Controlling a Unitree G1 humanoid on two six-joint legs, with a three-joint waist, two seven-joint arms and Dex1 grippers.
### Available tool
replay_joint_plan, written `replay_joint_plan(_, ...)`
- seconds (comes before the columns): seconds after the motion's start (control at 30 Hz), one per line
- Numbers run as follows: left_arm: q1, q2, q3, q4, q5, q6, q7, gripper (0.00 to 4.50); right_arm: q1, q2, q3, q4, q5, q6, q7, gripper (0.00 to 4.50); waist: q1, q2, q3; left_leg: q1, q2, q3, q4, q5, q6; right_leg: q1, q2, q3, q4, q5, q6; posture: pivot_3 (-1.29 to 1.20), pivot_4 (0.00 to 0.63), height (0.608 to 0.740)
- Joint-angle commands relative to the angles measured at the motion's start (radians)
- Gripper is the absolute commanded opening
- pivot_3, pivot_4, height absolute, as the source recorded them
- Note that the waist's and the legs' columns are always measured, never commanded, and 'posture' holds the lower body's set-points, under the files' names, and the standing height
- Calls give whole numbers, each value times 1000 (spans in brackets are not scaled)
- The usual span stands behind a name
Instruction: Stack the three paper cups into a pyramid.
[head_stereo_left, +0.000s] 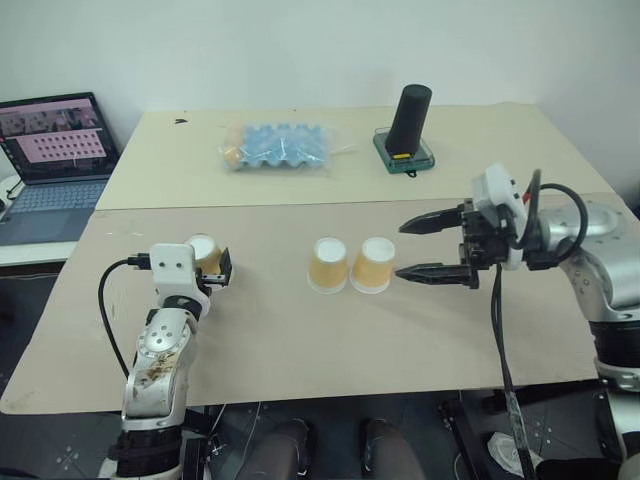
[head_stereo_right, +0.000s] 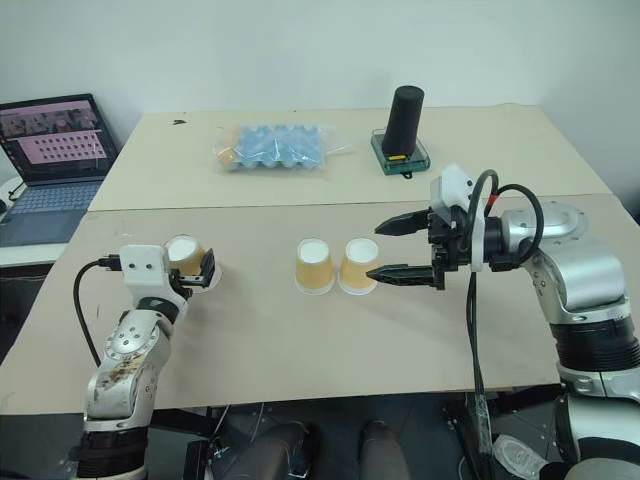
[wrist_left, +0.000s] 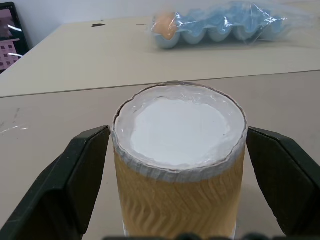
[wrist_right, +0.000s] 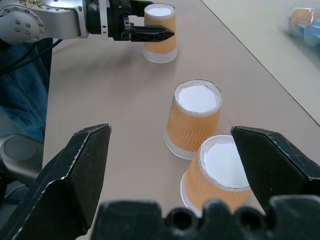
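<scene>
Cups: two base cups (head_stereo_left: 350, 265) stand upside down, touching, mid-desk (head_stereo_left: 300, 340); third cup (wrist_left: 179, 160) sits between the fingers of the left pincer (head_stereo_left: 212, 270), spread wide, not gripping. Right pincer (head_stereo_left: 432, 248) gapes just beside the pair, empty. Risks: squeezing crushes the thin paper; the right pincer nudges the base apart.

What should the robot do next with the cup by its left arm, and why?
Probably close the left gripper on the third cup: its open fingers already flank that upside-down cup, apart from it. The other two cups stand side by side, ready as a base.
</scene>
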Motion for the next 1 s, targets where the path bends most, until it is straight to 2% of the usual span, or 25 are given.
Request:
replay_joint_plan(0.03, -28, 12, 10, -2, 9, -39, -11, 4257, 6, -19, -47, -32, 10, -10, -14, 4491, 0, 0, 0, 0, 0, 0, 0, 0, 0, 0, 0, 0, 0, 0, 0, 0, 150, 740)
replay_joint_plan(0.1, -32, 14, 8, 6, 10, -46, -15, 3887, 9, -20, -49, -31, 10, -11, -18, 4500, 0, 0, 0, 0, 0, 0, 0, 0, 0, 0, 0, 0, 0, 0, 0, 0, 150, 740)
replay_joint_plan(0.23, -39, 16, 4, 16, 12, -50, -23, 2430, 19, -24, -51, -31, 5, -16, -27, 4500, 0, 0, 0, 0, 0, 0, 1, 0, 0, 0, 0, 0, 0, 0, 0, 0, 150, 740)
replay_joint_plan(0.27, -40, 16, 3, 16, 12, -49, -25, 2296, 21, -26, -52, -32, 4, -17, -29, 4500, 0, 0, 0, 0, 0, 0, 1, 0, 0, 0, 0, 0, 0, 0, 0, 0, 150, 740)
replay_joint_plan(0.43, -74, 23, 3, 34, 15, -53, -31, 2228, 39, -31, -62, -36, -3, -25, -47, 4500, 1, 0, 0, 0, 0, 0, 1, 0, 0, 0, 0, 0, 0, 0, 0, 0, 150, 740)
replay_joint_plan(0.6, -176, 62, -13, 37, 8, -80, -89, 2228, 57, -36, -75, -46, -15, -32, -70, 4500, 2, 0, 0, -1, 0, 0, 2, 0, 0, 0, 0, 0, 0, 0, 0, 0, 150, 740)
replay_joint_plan(0.7, -337, 112, -21, 67, -35, -59, -174, 2228, 75, -42, -93, -48, -30, -42, -99, 4500, 3, 0, 0, -2, 0, 0, 3, 0, 0, 0, 0, -2, 0, 0, 0, 0, 150, 740)
replay_joint_plan(0.77, -463, 165, -65, 114, -71, -40, -308, 2228, 91, -38, -116, -56, -36, -42, -134, 4500, 5, -1, 0, -2, 0, -1, 4, 0, 0, 0, 1, -2, 1, 0, 1, 0, 150, 740)
replay_joint_plan(0.87, -603, 191, -94, 173, -186, 67, -473, 2228, 116, -30, -146, -74, -32, -42, -173, 4500, 3, 0, 0, -4, -1, -1, 7, 0, 0, 0, 1, -4, 1, 1, 1, 0, 150, 740)
replay_joint_plan(0.9, -669, 169, -71, 211, -302, 186, -527, 2228, 129, -27, -160, -80, -31, -43, -190, 4500, 0, 0, 0, -4, -1, -1, 7, 0, 0, 0, 1, -3, 0, 1, 2, 0, 150, 740)
replay_joint_plan(0.93, -716, 153, -65, 240, -371, 232, -585, 2228, 140, -26, -171, -84, -31, -44, -205, 4500, -1, 0, 0, -4, -1, -1, 8, 0, 0, 0, 1, -3, 0, 1, 2, 0, 150, 740)
replay_joint_plan(1.0, -774, 133, -64, 290, -434, 277, -649, 2228, 154, -23, -183, -89, -34, -44, -228, 4500, -4, 0, 0, -4, -1, -1, 13, 0, -1, 0, 2, -3, 1, 0, 3, 0, 150, 740)
